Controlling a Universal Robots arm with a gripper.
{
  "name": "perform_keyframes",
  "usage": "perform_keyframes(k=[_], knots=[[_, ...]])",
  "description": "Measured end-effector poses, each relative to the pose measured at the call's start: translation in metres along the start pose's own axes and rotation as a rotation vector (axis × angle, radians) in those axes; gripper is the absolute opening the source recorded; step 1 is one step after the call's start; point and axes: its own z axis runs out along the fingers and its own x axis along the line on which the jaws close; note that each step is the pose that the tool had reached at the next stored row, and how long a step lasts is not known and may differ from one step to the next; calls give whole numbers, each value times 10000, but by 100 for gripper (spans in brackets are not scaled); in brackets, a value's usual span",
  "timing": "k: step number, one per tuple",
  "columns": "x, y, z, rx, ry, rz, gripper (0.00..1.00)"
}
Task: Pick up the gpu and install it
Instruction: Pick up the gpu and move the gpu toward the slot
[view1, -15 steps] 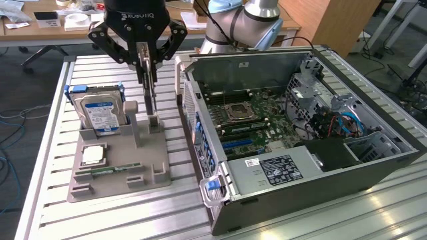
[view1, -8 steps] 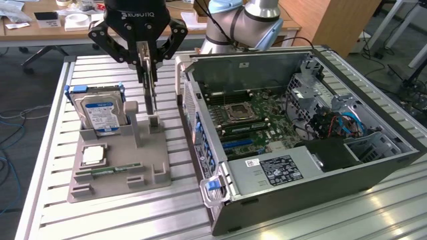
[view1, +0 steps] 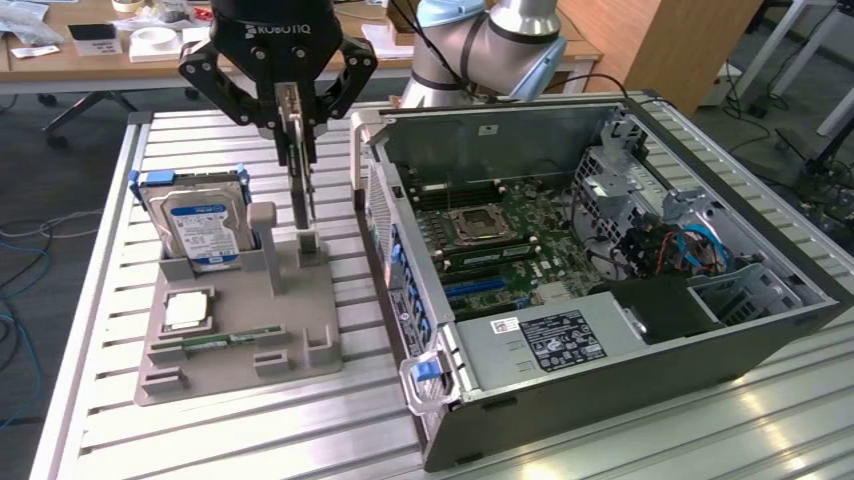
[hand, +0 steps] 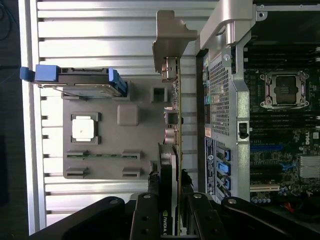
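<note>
Tool (view1: 296, 135): jaws partway closed, gripping the top edge of the graphics card (view1: 306, 195). The card stood edge-on over the grey stand (view1: 234, 350), on the exterior view's left of the open computer case (view1: 601, 390). Step: pick-up. Next move probably called for a straight lift clear of the stand.

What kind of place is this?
Probably a robotics lab or workshop: a robot arm at a slotted metal table, an opened computer case beside a parts fixture, and cluttered desks behind.
</note>
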Motion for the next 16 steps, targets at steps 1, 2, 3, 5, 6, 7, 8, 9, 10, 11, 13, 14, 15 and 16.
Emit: perform_keyframes(k=[1,2,3,5,6,7,8,9,10,11,13,14,15,16], knots=[[0,0,0,0,0,0,27],[0,0,0,0,0,0,27],[0,0,0,0,0,0,27],[-3,0,0,-1,0,0,27],[-8,0,1,-1,-1,-2,27],[-15,1,1,-1,-1,-2,27],[-23,1,1,0,0,-2,27],[-33,2,1,0,0,-1,27],[-45,2,1,0,0,-1,27],[-56,3,1,-1,0,-1,27],[-82,4,2,0,1,0,27],[-95,5,2,0,0,0,27],[-109,5,3,0,0,0,27],[-125,6,3,0,0,0,27]])
